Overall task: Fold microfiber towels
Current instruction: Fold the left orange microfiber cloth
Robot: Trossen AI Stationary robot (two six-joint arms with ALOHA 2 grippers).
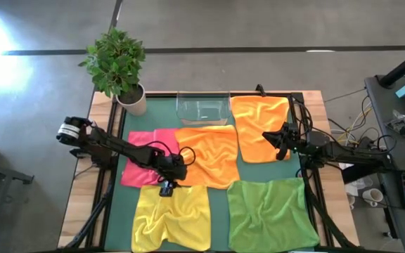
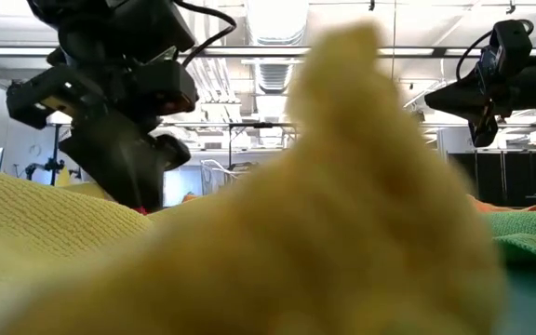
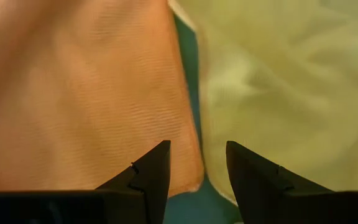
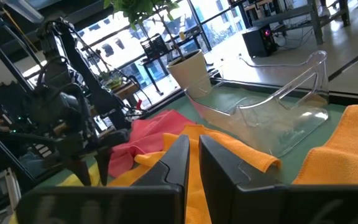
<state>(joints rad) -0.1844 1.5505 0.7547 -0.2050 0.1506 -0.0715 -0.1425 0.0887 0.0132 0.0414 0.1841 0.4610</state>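
Note:
Five microfiber towels lie spread on the dark green mat (image 1: 220, 179): pink (image 1: 143, 158), orange (image 1: 209, 154) in the middle, a second orange (image 1: 259, 123) at the far right, yellow (image 1: 171, 218) and green (image 1: 269, 214) near the front. My left gripper (image 1: 172, 172) hangs open, slanting down over the gap between the middle orange towel's near-left corner (image 3: 188, 177) and the yellow towel's far edge (image 3: 213, 155). One fingertip (image 3: 157, 162) stands over the orange, the other (image 3: 241, 162) over the yellow. My right gripper (image 1: 280, 143) waits shut and level above the far-right orange towel's near edge.
A clear plastic tray (image 1: 202, 109) stands at the mat's far edge, with a potted plant (image 1: 121, 67) at the far left corner. The yellow towel's raised folds (image 2: 342, 186) fill the low view. Black frame rails run along both sides of the table.

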